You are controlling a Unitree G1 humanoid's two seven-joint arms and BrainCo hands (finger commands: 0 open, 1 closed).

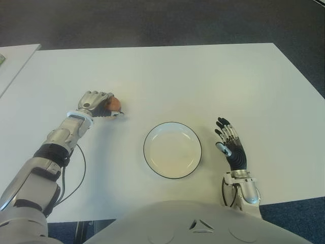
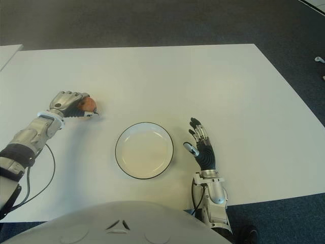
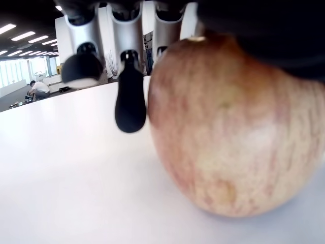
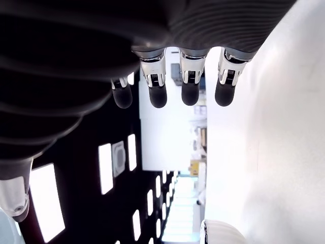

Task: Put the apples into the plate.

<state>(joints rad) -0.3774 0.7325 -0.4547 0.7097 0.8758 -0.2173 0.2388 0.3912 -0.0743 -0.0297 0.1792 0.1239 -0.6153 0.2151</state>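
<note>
A reddish-yellow apple (image 1: 116,104) sits on the white table (image 1: 203,81) at the left. My left hand (image 1: 99,104) is wrapped over it, fingers curled around its top and far side. In the left wrist view the apple (image 3: 228,132) fills much of the picture's right half and touches the table, with the fingertips (image 3: 130,109) just beside it. An empty white plate (image 1: 172,150) with a dark rim lies in the middle near me, well to the right of the apple. My right hand (image 1: 231,145) shows to the right of the plate, fingers (image 4: 189,94) straight and spread, holding nothing.
A second white table (image 1: 12,58) edges in at the far left. A black cable (image 1: 81,168) loops beside my left forearm. Dark carpet lies beyond the table's far edge and at the right.
</note>
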